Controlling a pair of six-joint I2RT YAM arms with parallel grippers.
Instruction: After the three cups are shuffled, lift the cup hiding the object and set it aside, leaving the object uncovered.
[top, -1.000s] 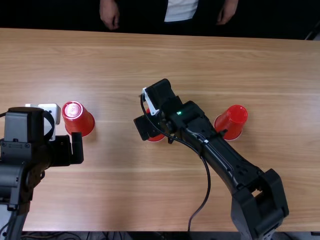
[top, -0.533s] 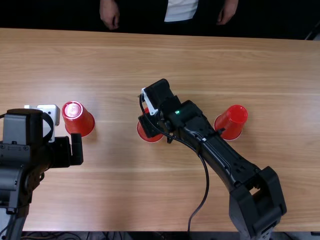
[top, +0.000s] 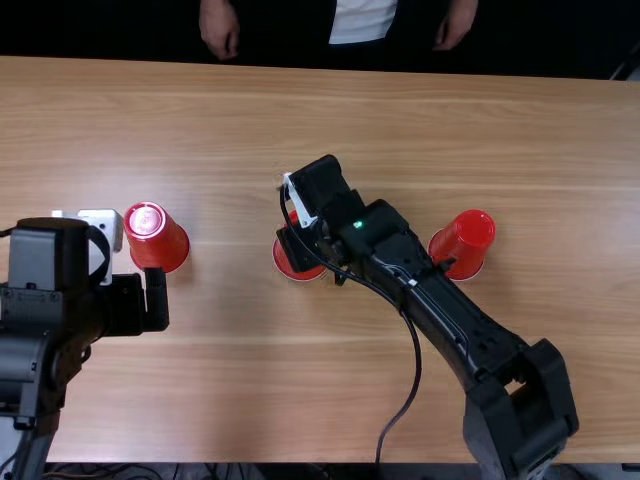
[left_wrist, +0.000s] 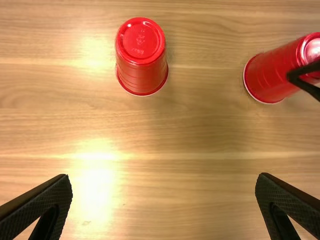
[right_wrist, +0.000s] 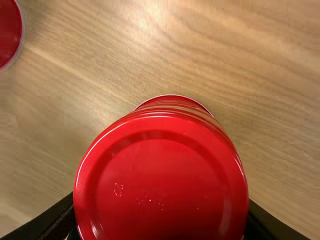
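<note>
Three red cups stand upside down on the wooden table (top: 330, 120). The left cup (top: 155, 238) (left_wrist: 141, 55) sits just ahead of my left gripper (top: 150, 298) (left_wrist: 160, 215), which is open and holds nothing. The middle cup (top: 292, 262) (right_wrist: 161, 185) (left_wrist: 275, 70) is between the fingers of my right gripper (top: 305, 250) (right_wrist: 160, 225), which is shut on its sides near the base. The right cup (top: 463, 243) stands free beside the right arm. The ball is hidden.
Another cup's rim (right_wrist: 7, 35) shows at the edge of the right wrist view. Bare table lies in front of the cups and across the far half.
My right gripper has closed on the middle cup, and more of the cup's red now shows at its left side. The left arm has barely moved.
</note>
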